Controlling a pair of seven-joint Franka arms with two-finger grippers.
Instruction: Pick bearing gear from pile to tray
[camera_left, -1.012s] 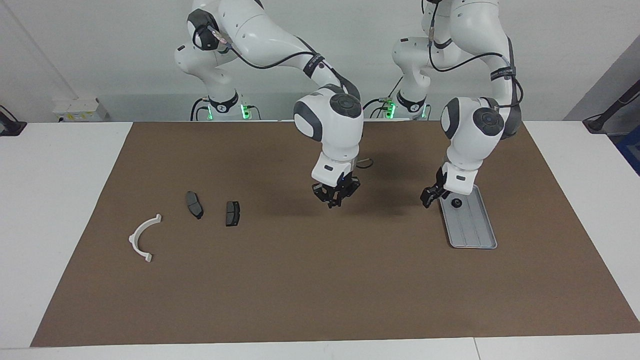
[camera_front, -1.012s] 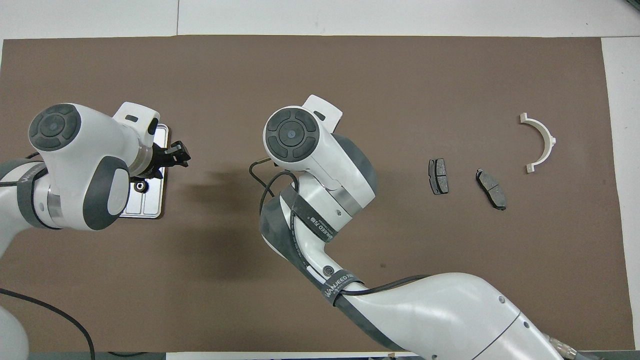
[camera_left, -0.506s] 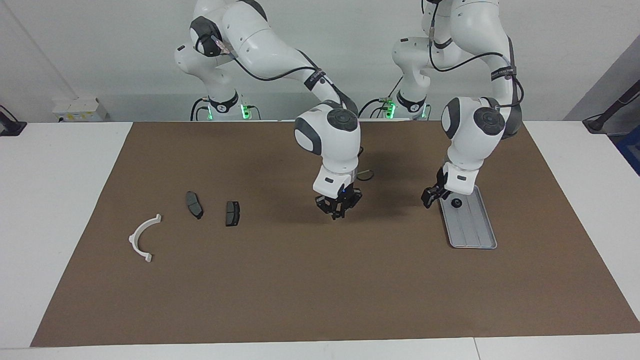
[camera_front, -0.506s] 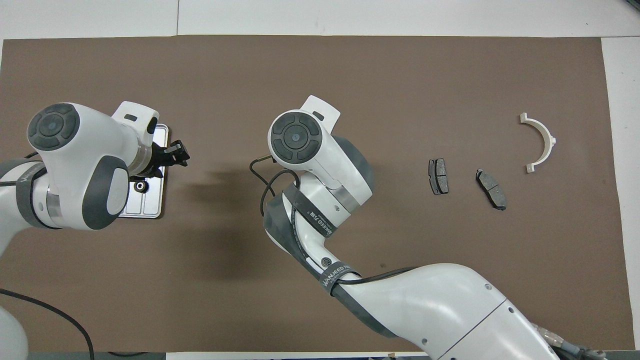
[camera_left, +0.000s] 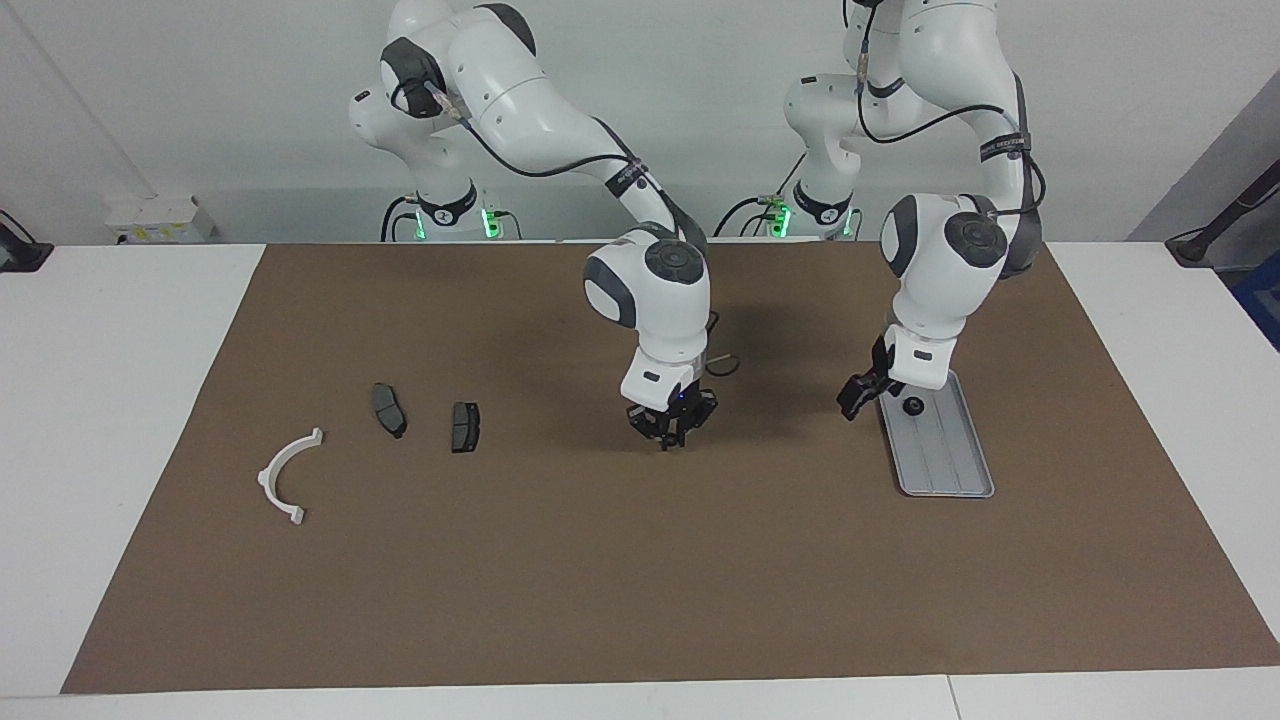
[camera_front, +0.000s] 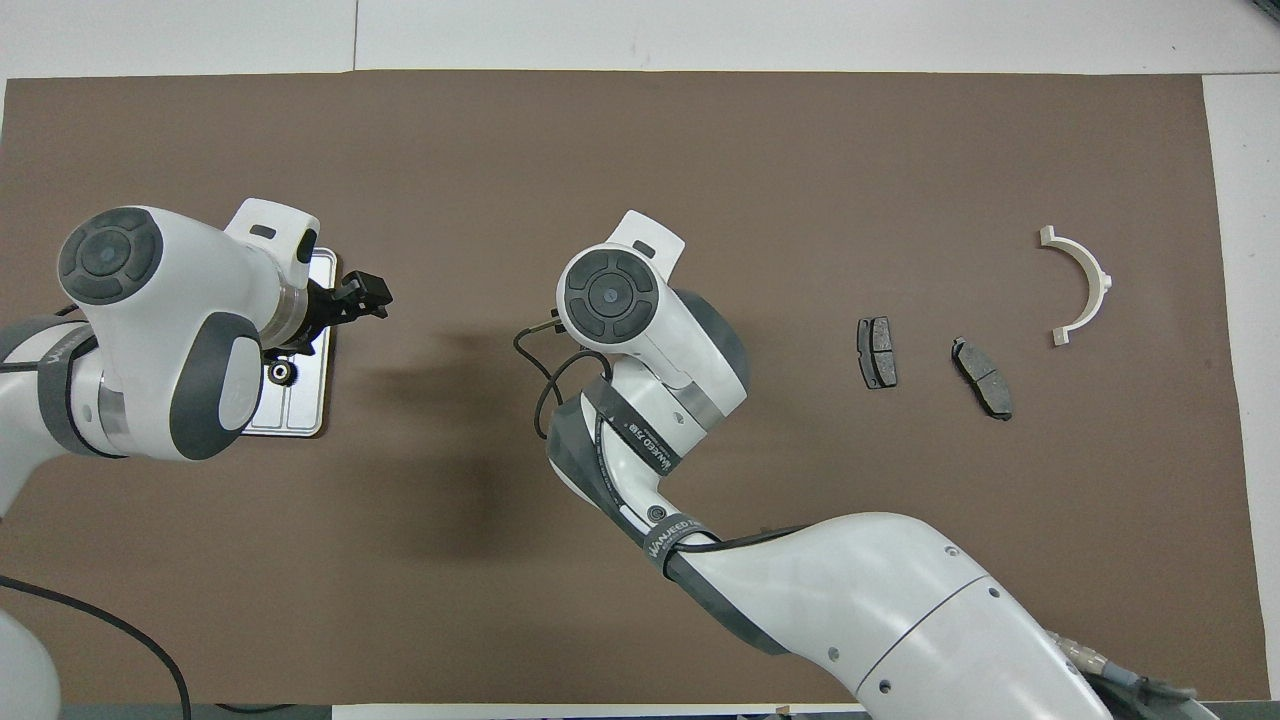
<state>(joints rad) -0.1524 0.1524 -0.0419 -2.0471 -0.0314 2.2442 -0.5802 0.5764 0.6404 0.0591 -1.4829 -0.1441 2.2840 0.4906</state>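
**One small round part lies in the tray, only the right gripper holds something**

A small black round part (camera_left: 913, 406) lies in the tray (camera_left: 950, 470), at the tray's end nearest the robots. The tray sits on the brown mat (camera_left: 640, 560), toward the left arm's end of the table.

The left gripper (camera_left: 858, 396) hangs just over the tray's edge, beside the round part. Its fingers look spread apart, and nothing is between them.

The right gripper (camera_left: 668, 428) is low over the middle of the mat. Its fingertips are partly closed, and it holds something. In the overhead view this gripper is hidden under its own arm.

The other parts lie toward the right arm's end of the mat. Two dark grey brake pads (camera_left: 389, 409) (camera_left: 465, 426) lie near each other but do not touch. A white curved bracket (camera_left: 287, 476) lies closer to the mat's end edge and farther from the robots than the pads. All three are well apart from the tray.
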